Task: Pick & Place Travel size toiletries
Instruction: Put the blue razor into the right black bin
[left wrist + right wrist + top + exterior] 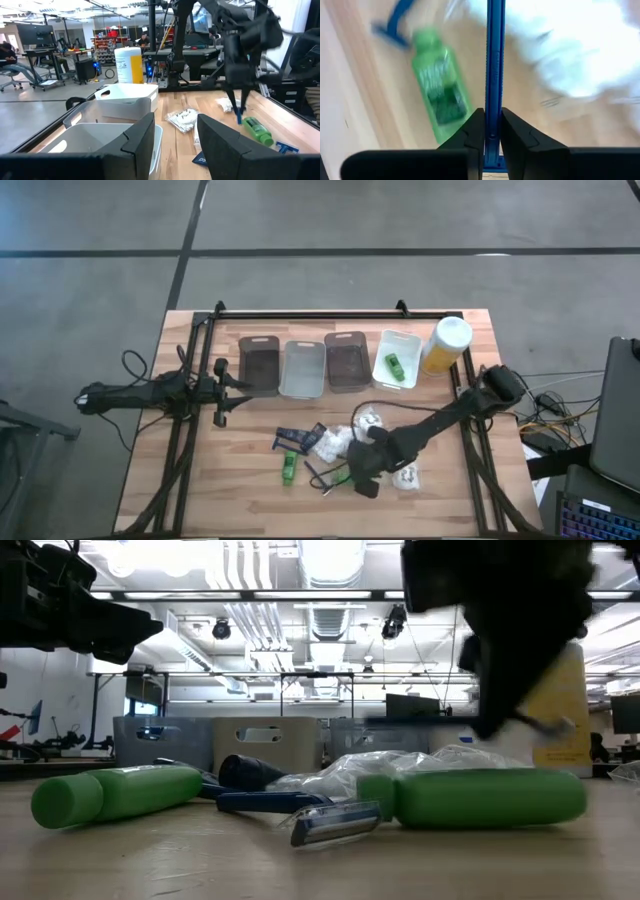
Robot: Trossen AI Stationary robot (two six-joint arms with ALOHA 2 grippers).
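Green bottle (395,364) in white bin (409,340)

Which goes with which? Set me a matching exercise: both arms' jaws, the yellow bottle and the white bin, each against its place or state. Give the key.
Things:
1. right jaws
2. left jaws
3. yellow bottle
4. white bin

Places or states:
A. holds a green bottle
B. open and empty, beside the dark bin at the row's left end
C. shut on a blue razor
D. upright at the row's right end

Pairs: 1-C, 2-B, 3-D, 4-A
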